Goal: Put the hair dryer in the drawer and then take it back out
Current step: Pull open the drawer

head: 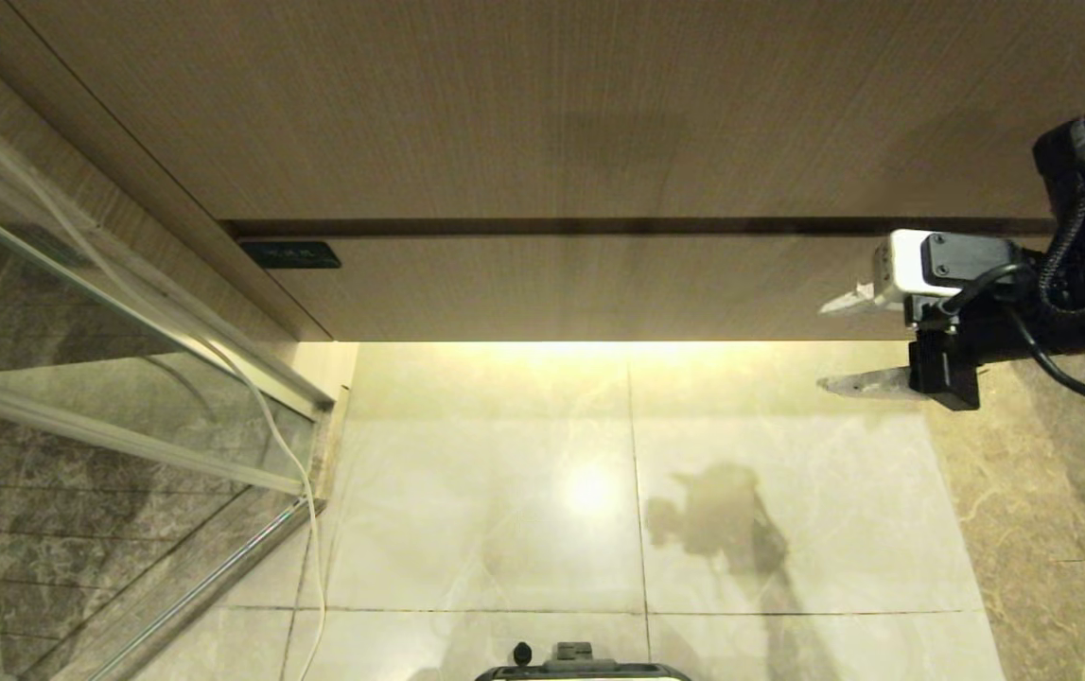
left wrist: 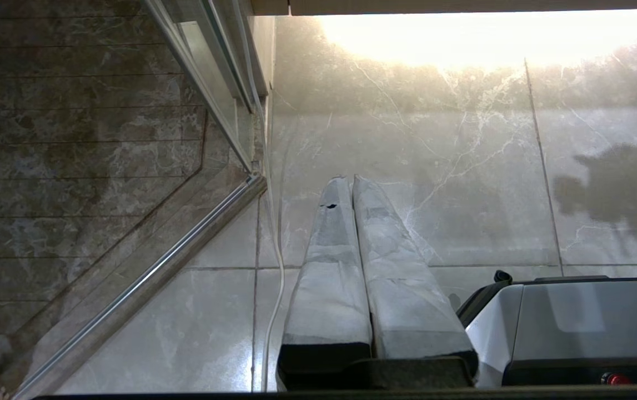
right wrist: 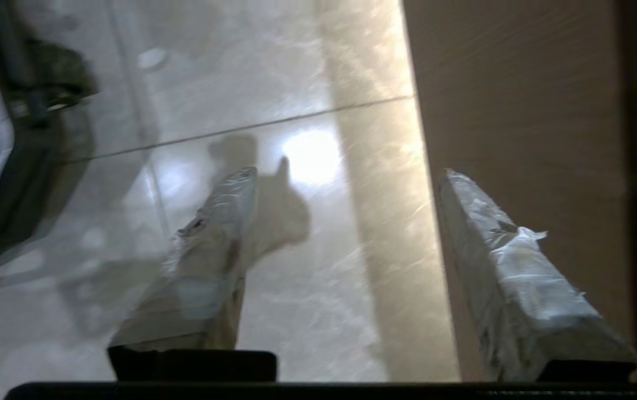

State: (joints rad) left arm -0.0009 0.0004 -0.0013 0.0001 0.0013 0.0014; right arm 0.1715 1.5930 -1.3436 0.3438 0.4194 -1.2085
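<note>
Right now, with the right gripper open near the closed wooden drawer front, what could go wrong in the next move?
1. The wide light wood-grain drawer is shut and has no handle, so the open right gripper may slip off its flat front.
2. The small white hair dryer is in no view, so it probably cannot be reached before the drawer opens.
3. The thin white cord hanging along the glass door could catch if the base moves left.
</note>
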